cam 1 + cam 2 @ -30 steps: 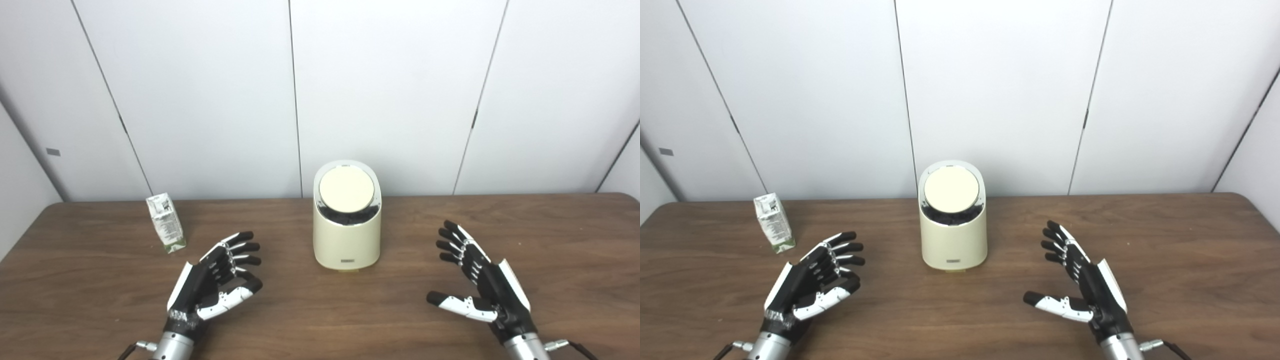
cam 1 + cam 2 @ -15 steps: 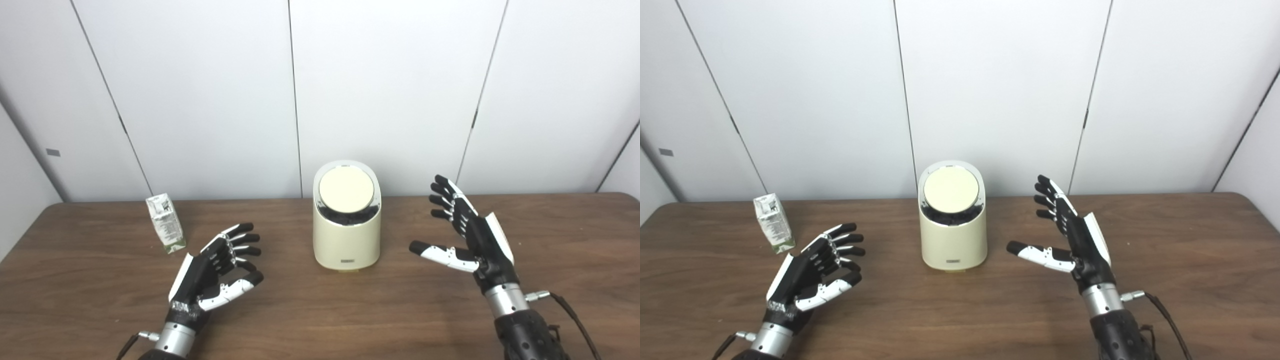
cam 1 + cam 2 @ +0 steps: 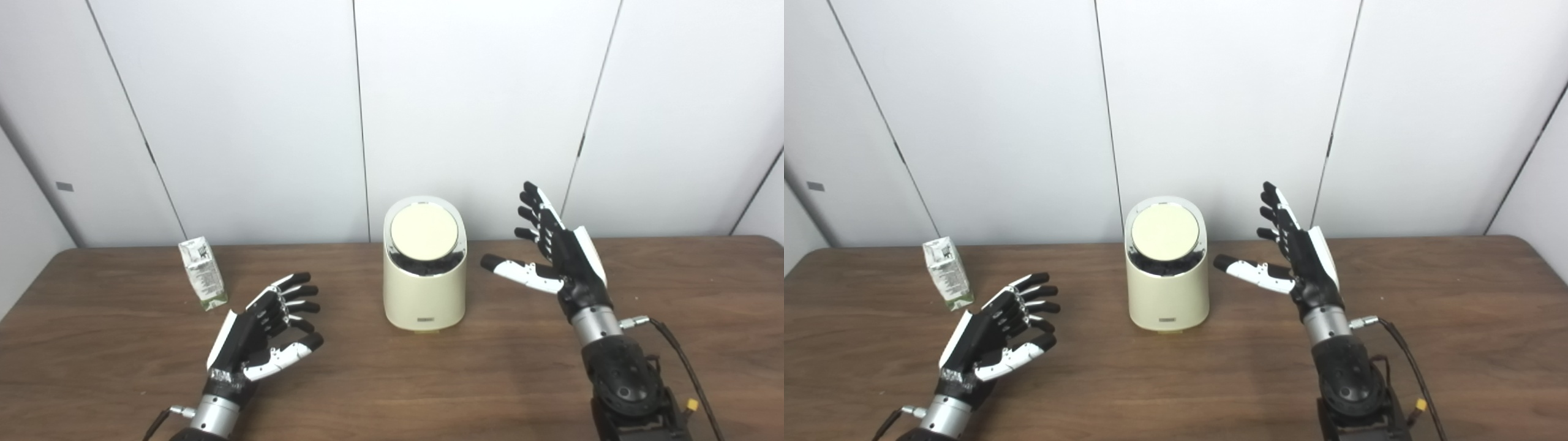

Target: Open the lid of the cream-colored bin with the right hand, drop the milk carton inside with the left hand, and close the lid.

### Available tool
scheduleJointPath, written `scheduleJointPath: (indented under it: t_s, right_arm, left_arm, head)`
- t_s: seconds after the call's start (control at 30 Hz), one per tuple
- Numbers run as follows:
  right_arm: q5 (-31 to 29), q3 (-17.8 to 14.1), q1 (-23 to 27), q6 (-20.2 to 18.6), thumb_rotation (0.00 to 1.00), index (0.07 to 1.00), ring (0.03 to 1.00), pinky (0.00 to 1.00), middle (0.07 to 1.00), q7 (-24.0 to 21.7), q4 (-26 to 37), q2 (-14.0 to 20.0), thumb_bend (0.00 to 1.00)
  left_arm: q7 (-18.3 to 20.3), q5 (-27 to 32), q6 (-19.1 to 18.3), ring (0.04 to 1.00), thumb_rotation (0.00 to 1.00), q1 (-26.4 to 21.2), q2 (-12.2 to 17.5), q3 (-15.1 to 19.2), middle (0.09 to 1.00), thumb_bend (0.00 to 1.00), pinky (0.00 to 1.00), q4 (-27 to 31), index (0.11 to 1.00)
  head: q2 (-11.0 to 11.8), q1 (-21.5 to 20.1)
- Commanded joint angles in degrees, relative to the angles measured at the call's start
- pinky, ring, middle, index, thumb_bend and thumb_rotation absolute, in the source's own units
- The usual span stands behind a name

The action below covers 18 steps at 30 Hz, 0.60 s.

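The cream-colored bin (image 3: 424,269) stands upright at frame centre on the table (image 3: 392,380), its round lid (image 3: 424,231) shut and tilted toward the viewer. The right hand (image 3: 560,254) hovers just right of the lid, near its level, fingers spread and empty, thumb pointing left at the bin without contact. It is plainly the hand nearer the bin. The milk carton (image 3: 202,280) stands at frame left, up-left of the left hand (image 3: 260,337), which is open, empty and apart from it.
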<state>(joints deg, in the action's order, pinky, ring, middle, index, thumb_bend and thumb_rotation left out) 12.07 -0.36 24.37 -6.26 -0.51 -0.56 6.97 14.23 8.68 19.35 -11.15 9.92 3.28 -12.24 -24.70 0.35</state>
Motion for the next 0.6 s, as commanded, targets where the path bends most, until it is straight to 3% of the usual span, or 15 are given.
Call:
scheduleJointPath:
  t_s: [0.0, 0.3, 0.57]
  right_arm:
    - [0.6, 0.2, 4.1, -1.0, 0.39, 0.954, 0.923, 0.83, 0.949, 0.4, 1.7, 0.4, 0.84]
    - [3.8, 2.6, 10.9, -5.9, 0.4, 0.94, 0.909, 0.83, 0.937, 0.0, -0.3, 0.7, 0.85]
    - [7.5, 5.6, 14.2, -10.3, 0.43, 0.948, 0.907, 0.77, 0.938, -0.6, -1.3, 1.2, 0.85]
  left_arm:
    - [-0.2, -0.1, 1.2, 0.689, 0.21, -0.1, 0.2, -0.2, 0.772, 0.76, 0.55, 0.3, 0.845]
    - [-0.1, 0.0, 1.2, 0.686, 0.2, 0.0, 0.1, -0.3, 0.77, 0.76, 0.55, 0.4, 0.845]
    - [-0.1, -0.2, 1.3, 0.687, 0.22, 0.0, 0.2, -0.3, 0.772, 0.76, 0.55, 0.4, 0.849]
  head:
    - [0.0, 0.1]
    - [-0.1, 0.2]
    - [-0.2, 0.4]
